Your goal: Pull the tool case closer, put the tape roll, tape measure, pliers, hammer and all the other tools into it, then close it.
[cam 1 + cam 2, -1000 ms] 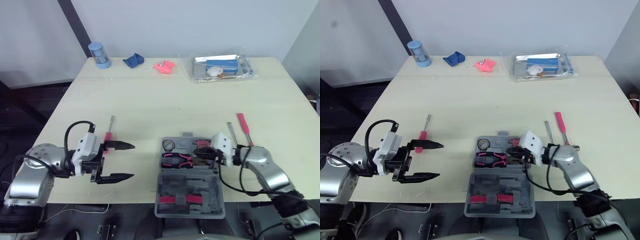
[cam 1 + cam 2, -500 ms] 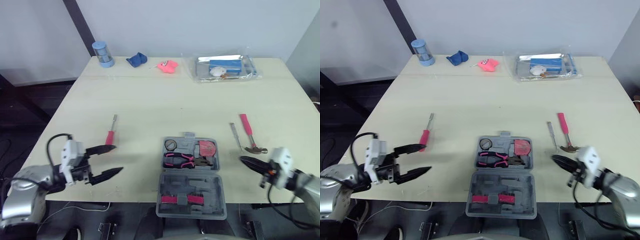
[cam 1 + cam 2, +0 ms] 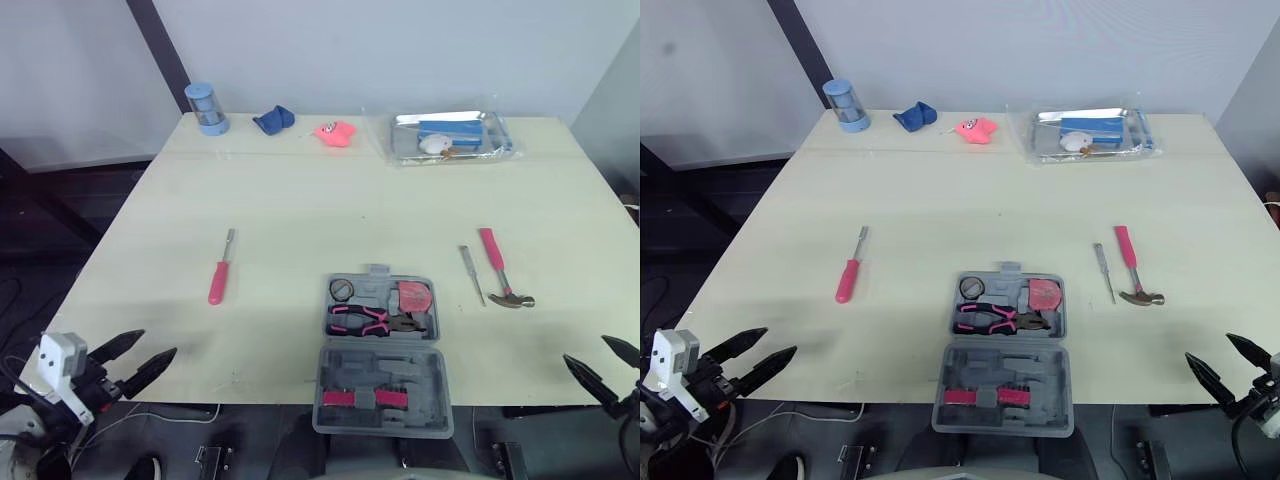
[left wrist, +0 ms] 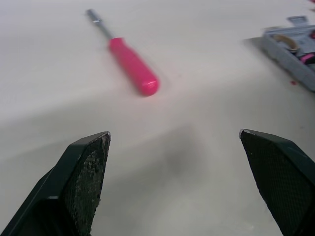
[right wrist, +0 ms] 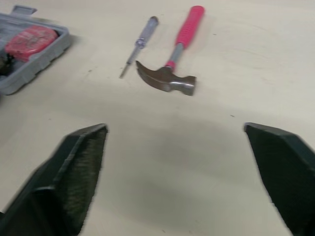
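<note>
The grey tool case (image 3: 381,350) lies open near the table's front edge, lid (image 3: 378,392) folded toward me. In its tray sit pink-handled pliers (image 3: 365,320), a red tape measure (image 3: 413,297) and a tape roll (image 3: 342,290). Right of the case lie a pink-handled hammer (image 3: 499,271) and a thin grey screwdriver (image 3: 472,273). A pink screwdriver (image 3: 219,276) lies to the case's left. My left gripper (image 3: 155,345) hangs open off the front left edge, empty. My right gripper (image 3: 1208,348) is open off the front right edge, facing the hammer (image 5: 172,73).
Along the far edge stand a blue cylinder (image 3: 206,108), a blue cloth (image 3: 272,120), a pink item (image 3: 335,132) and a clear bag of parts (image 3: 450,135). Bare tabletop (image 3: 320,210) spreads between these and the tools.
My right gripper left the case, drew back past the front right edge and opened. My left gripper pulled back from beside the pink screwdriver to the front left edge.
</note>
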`<state>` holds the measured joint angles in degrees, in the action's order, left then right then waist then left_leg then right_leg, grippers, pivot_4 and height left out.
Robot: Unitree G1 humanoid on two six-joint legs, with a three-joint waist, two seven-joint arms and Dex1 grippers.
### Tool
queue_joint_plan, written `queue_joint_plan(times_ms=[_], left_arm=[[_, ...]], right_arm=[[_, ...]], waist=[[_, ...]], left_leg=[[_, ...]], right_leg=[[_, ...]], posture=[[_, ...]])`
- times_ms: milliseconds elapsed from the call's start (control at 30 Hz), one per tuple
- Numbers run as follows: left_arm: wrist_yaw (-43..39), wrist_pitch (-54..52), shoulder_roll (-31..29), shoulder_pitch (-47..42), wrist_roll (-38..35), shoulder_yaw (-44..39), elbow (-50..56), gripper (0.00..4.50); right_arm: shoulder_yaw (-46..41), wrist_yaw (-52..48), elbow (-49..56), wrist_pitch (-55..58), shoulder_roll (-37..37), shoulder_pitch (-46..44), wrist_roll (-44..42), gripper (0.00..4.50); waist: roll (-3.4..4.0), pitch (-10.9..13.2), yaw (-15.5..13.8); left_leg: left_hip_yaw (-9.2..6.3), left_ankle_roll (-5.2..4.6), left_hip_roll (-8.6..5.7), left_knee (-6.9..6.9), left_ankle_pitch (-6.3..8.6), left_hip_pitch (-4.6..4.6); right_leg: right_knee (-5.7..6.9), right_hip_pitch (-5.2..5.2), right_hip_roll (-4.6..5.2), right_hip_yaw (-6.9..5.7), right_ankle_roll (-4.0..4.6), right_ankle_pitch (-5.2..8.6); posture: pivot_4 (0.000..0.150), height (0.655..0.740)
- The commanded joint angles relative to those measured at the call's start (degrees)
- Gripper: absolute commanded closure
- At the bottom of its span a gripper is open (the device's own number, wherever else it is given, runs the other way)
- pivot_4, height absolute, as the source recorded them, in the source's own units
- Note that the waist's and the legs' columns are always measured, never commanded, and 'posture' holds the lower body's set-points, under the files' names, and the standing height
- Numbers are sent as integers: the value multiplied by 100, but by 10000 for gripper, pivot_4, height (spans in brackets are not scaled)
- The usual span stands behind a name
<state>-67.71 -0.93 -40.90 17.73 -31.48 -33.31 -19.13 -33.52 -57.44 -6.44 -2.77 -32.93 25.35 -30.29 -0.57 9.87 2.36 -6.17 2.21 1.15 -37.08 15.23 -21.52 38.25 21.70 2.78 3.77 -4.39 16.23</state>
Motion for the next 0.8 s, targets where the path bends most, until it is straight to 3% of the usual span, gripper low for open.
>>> queue_joint_plan(times_ms=[33,200,567,667,800], left_arm=[[-46,172,-30,-7,0,-123,-53,0],[-244,238,-49,-118,71,140,134,0],[-906,596,-175,-820,657,1524,755,0],[-1070,728,-166,-1193,828,1893,647,13294],[-1328,898,-127,-1645,1067,2444,519,30472]], right_arm=[[-205,-82,-95,-140,-85,-2,-86,296],[-16,-101,-73,36,-217,-89,45,296],[1246,-315,1082,390,-452,-301,471,296],[1684,-377,1080,220,-487,-539,766,8913],[2235,-421,873,8,-503,-951,1170,26968]], waist=[[-1,0,0],[1,-1,1],[3,-1,0],[3,-2,-3],[4,-1,0]], left_leg=[[-1,0,0,0,0,0],[0,0,0,0,0,-1],[-1,0,0,0,0,-3],[-2,0,0,-1,0,-3],[-1,0,0,-2,0,-3]], right_leg=[[-1,0,0,0,0,0],[-2,0,0,0,0,0],[-4,-1,-1,0,-2,-2],[-5,-1,-1,-1,-2,-2],[-5,-1,-1,-1,-3,-3]], posture=[[1500,7400],[1500,7400],[1500,7400],[1500,7400],[1500,7400]])
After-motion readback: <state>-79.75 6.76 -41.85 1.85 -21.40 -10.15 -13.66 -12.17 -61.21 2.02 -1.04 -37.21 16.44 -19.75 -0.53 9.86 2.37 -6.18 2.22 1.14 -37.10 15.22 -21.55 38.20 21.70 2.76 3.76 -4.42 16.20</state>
